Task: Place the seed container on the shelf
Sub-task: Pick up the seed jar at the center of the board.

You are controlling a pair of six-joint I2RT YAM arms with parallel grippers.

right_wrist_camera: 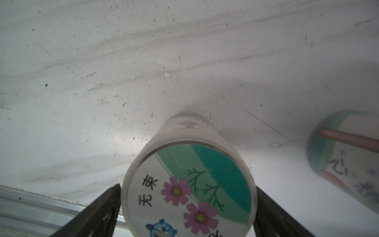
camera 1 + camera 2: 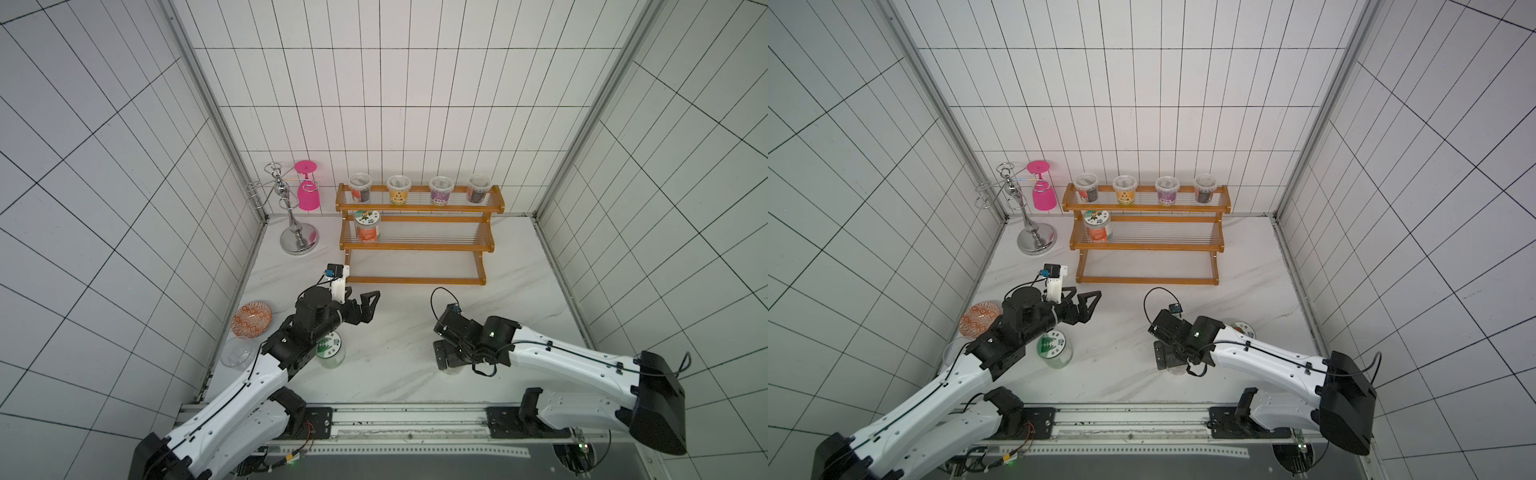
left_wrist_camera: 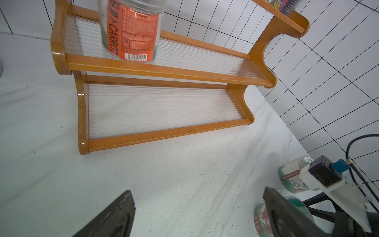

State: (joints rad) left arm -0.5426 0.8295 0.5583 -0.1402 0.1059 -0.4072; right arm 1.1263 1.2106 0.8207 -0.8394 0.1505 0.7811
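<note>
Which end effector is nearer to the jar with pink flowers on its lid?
Right. The right end effector straddles the flower-lid jar, open, with a finger on each side. The left end effector hovers open farther off, near the shelf and its bottom tier.

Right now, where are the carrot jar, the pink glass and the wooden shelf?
carrot jar (image 2: pixel 367 233): in a top view, on its orange label.
pink glass (image 2: pixel 308 198): in a top view, on its upside-down bowl.
shelf (image 2: pixel 415 247): in a top view, on its middle front rail.

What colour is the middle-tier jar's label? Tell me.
Orange-red; the jar shows best in the left wrist view.
</note>
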